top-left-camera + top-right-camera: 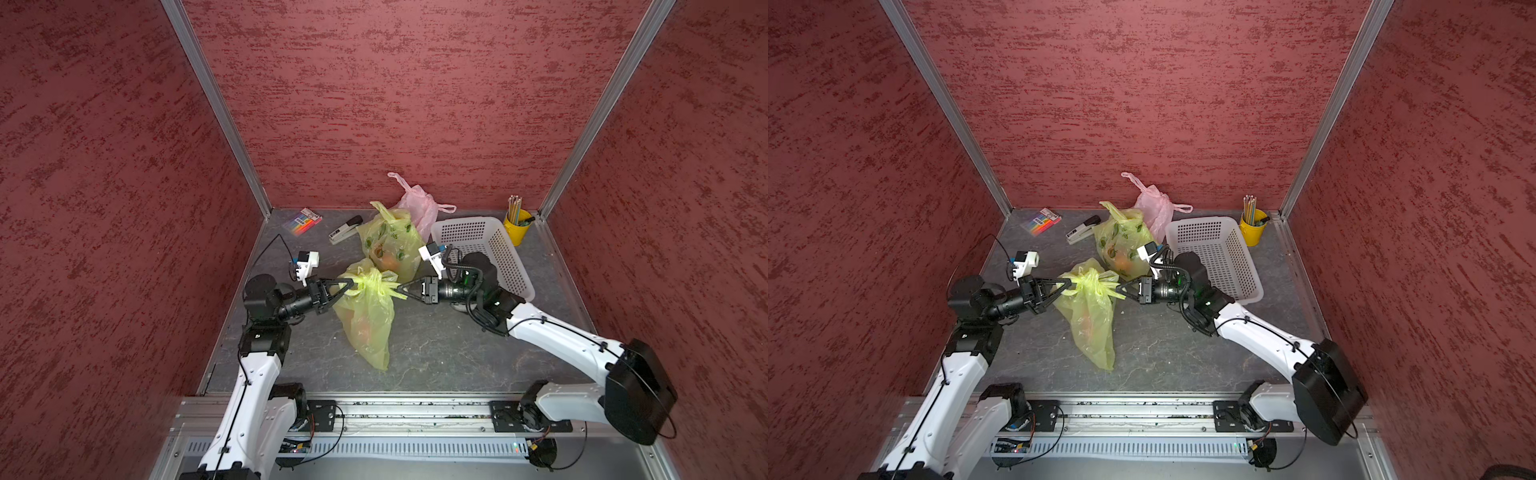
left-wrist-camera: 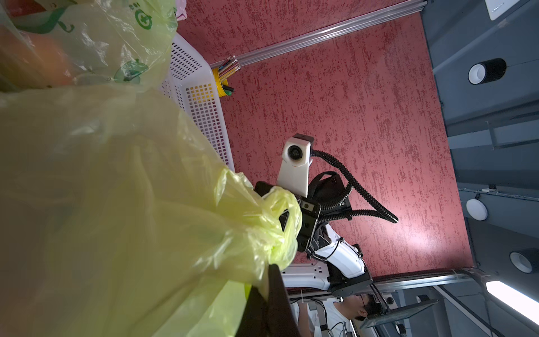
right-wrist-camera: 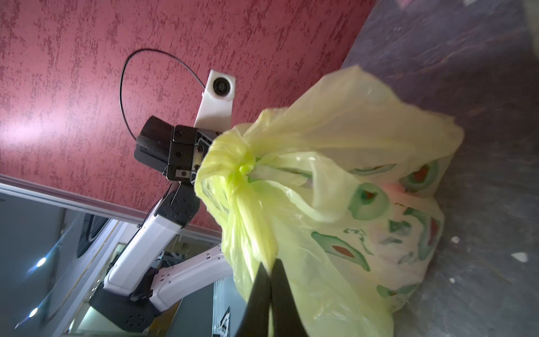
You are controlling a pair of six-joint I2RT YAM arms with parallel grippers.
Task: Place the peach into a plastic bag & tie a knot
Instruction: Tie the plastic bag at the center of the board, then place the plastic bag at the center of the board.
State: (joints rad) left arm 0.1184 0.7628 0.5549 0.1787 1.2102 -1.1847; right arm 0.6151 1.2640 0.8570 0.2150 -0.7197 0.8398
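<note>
A printed yellow plastic bag hangs over the middle of the table in both top views, its bottom close to the surface. The peach shows as an orange blur through the film. The bag's two handles are twisted into a knot at its top. My left gripper is shut on the handle end on the left side. My right gripper is shut on the other handle end, opposite the left. In the left wrist view the bag fills most of the picture and covers the left fingers.
A second yellow bag with green print holding fruit stands just behind, and a pink bag behind that. A white basket sits at the right, beside a yellow cup of pencils. A stapler and a coloured pack lie back left.
</note>
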